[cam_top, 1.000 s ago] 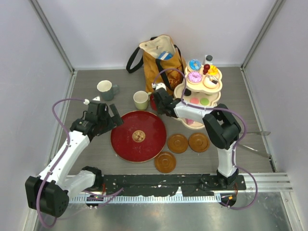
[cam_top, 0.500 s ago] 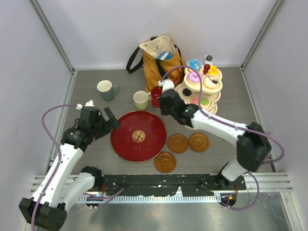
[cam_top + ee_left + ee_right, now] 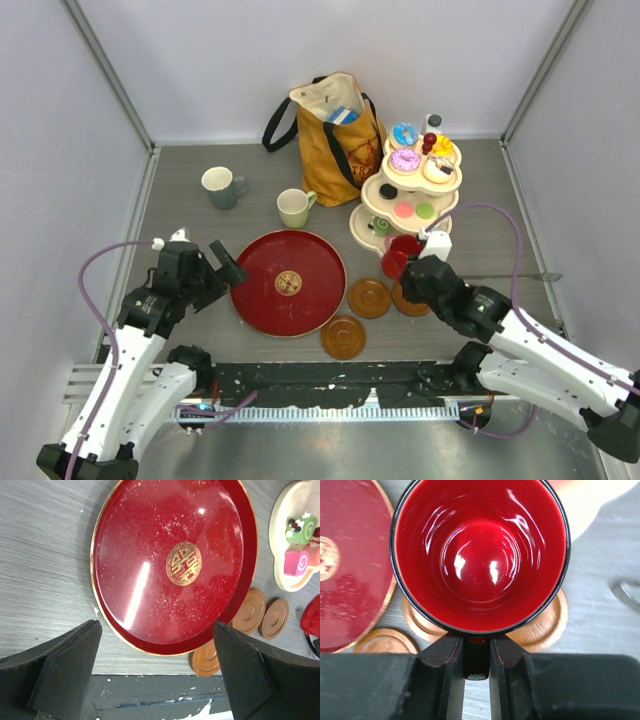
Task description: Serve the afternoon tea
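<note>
The red mug [image 3: 480, 555] hangs upright over two brown saucers [image 3: 545, 625], with my right gripper [image 3: 476, 655] shut on its handle. From above, this mug [image 3: 402, 255] is just in front of the cream stand [image 3: 410, 195], and my right gripper [image 3: 413, 270] is on its near side. The stand carries donuts [image 3: 405, 160] and macarons [image 3: 404, 210]. The grey-green mug [image 3: 222, 186] and the pale green mug [image 3: 294, 208] stand at the back left. My left gripper [image 3: 157, 675] is open and empty, above the near-left rim of the red tray [image 3: 175, 565].
The mustard tote bag [image 3: 335, 135] stands at the back beside the stand. A third saucer [image 3: 343, 337] lies in front of the big red tray [image 3: 288, 282]. A black rail [image 3: 330, 378] runs along the near edge. Walls close the table's sides and back.
My right arm carried the red mug from beside the tote bag forward and right to above the saucers. My left arm drew back toward the near left, still open.
</note>
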Action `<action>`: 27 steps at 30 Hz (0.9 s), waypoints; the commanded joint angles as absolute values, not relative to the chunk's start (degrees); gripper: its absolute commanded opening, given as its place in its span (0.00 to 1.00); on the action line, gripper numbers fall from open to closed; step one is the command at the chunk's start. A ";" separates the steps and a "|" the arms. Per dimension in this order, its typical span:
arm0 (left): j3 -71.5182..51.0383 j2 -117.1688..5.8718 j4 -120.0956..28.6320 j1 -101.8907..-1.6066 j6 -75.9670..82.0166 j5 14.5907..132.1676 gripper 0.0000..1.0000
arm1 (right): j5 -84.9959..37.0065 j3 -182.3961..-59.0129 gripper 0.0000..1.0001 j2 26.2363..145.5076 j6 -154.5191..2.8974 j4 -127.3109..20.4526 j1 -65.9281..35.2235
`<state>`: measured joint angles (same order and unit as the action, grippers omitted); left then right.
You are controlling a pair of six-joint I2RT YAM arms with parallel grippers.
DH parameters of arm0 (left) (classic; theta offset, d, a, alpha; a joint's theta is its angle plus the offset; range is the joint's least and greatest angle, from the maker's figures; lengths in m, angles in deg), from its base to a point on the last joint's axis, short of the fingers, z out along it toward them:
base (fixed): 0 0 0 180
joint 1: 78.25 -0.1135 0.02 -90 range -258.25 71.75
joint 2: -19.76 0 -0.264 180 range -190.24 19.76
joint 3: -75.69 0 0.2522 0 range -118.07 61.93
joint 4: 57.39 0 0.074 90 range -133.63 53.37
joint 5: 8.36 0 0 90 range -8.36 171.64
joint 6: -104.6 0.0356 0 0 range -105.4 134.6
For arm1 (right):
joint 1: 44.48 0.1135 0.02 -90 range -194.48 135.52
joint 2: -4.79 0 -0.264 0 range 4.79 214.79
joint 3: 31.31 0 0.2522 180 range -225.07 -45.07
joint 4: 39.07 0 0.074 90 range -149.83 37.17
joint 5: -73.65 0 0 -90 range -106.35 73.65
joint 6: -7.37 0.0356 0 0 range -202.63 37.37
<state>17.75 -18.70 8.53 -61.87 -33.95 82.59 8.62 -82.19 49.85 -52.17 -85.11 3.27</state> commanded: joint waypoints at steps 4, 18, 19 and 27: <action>17.63 -21.55 9.90 -61.81 -34.97 78.57 1.00 | 15.55 -75.66 0.06 42.76 -39.30 -92.03 3.25; 16.49 -23.31 9.28 -61.73 -35.05 78.22 1.00 | 14.94 -71.70 0.51 46.98 -32.18 -93.79 3.25; 16.49 -23.48 8.93 -61.72 -35.05 77.86 1.00 | 14.94 -71.70 0.62 46.11 -31.92 -94.23 3.25; 15.88 -24.98 7.44 -61.81 -35.32 77.07 1.00 | 14.32 -75.21 0.84 38.12 -35.60 -97.83 3.25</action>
<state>18.20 -24.47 9.76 -61.87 -34.72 78.02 12.79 -71.68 42.24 -34.33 -96.14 3.14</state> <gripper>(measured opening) 0.995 0.792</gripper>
